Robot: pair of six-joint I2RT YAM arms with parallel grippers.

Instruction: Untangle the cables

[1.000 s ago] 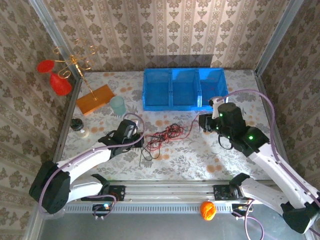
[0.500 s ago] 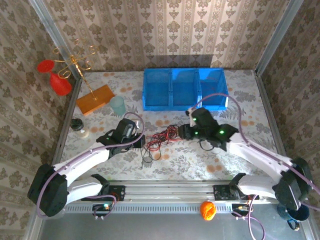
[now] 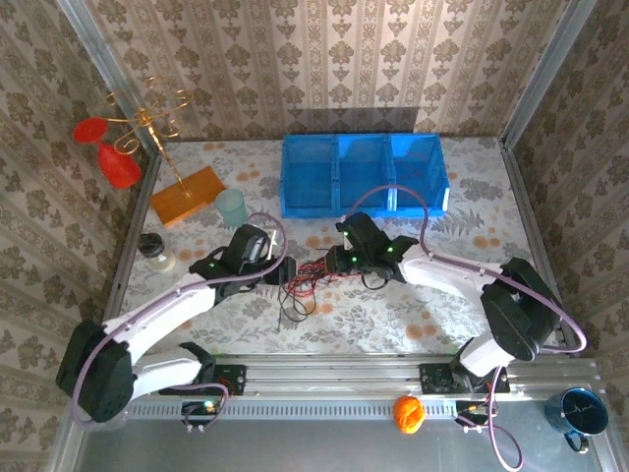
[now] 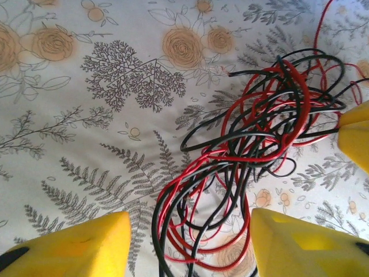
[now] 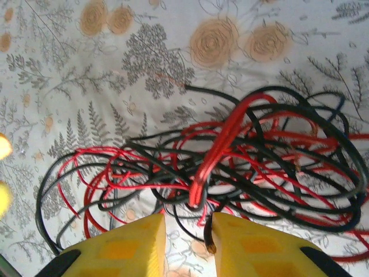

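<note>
1. The tangle of thin red and black cables (image 3: 313, 275) lies on the floral-patterned worktop (image 3: 393, 315), near its middle and between my two arms. One loose black loop trails toward the near edge.
2. My left fingers (image 4: 75, 242) stand wide apart, low over the left side of the tangle. Red and black loops run into the gap between them, and I cannot tell whether any strand touches a finger.
3. My right fingers (image 5: 121, 251) sit close together with a narrow gap, and nothing is clamped in it. A black strand runs along the inner edge of one finger, and the densest knot lies just beyond the tips.
4. In the left wrist view, a yellow tip of my right fingers shows just beside the far loops.
5. A blue plastic bin with three compartments (image 3: 364, 208) stands behind the tangle, apart from it. A pale green cup (image 3: 233, 207) and a flat orange block (image 3: 187, 194) stand to the far left.
</note>
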